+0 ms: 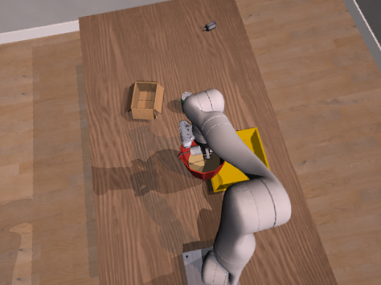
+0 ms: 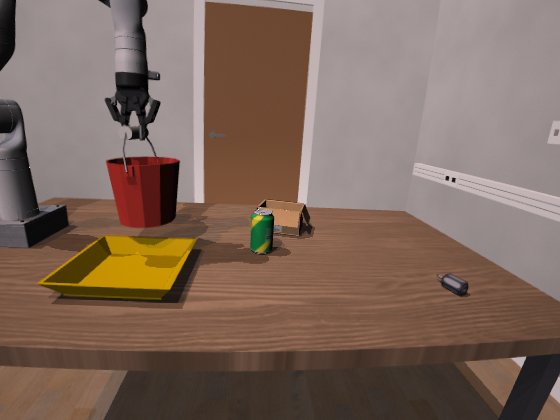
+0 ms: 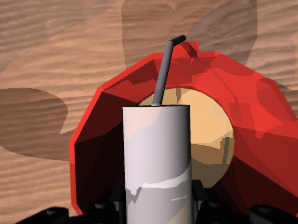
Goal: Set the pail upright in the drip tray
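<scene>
Wooden counter (image 2: pixel 350 310): the hand (image 2: pixel 133 131) pinches the pail's (image 2: pixel 144 192) handle grip, carrying it upright in the air beside the tray (image 2: pixel 120 267); centering over, lowering and releasing remain.

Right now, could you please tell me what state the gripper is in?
Gripper: closed on the white grip of the red pail's handle, with the pail hanging upright above the table.
</scene>
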`<state>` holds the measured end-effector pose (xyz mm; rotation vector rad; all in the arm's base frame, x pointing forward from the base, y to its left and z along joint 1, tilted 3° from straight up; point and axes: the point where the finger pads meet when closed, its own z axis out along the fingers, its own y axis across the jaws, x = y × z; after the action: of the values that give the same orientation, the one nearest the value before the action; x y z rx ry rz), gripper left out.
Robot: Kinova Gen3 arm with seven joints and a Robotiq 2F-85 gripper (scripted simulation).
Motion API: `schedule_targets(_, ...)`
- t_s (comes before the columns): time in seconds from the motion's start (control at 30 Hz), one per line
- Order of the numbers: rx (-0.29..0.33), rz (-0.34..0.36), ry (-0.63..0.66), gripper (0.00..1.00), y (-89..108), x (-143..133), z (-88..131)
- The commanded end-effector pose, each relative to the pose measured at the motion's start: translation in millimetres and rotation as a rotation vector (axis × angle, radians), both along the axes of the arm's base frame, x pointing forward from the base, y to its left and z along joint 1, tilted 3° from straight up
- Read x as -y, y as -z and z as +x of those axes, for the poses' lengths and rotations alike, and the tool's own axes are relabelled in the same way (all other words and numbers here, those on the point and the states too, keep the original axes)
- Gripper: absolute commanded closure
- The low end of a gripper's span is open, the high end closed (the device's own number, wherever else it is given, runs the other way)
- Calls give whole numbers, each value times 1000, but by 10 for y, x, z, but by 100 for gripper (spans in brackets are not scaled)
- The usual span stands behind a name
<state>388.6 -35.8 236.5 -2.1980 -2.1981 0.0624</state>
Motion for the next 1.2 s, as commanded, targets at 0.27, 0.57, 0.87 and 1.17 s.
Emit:
schedule_targets(0.27, 2, 0, 14, 90, -6, 333, 29)
schedule_targets(0.57, 2, 0, 14, 90, -6, 608, 50)
schedule_targets(0.87, 2, 0, 14, 90, -6, 805, 65)
schedule_targets(1.17, 2, 0, 14, 90, -6, 1029, 82)
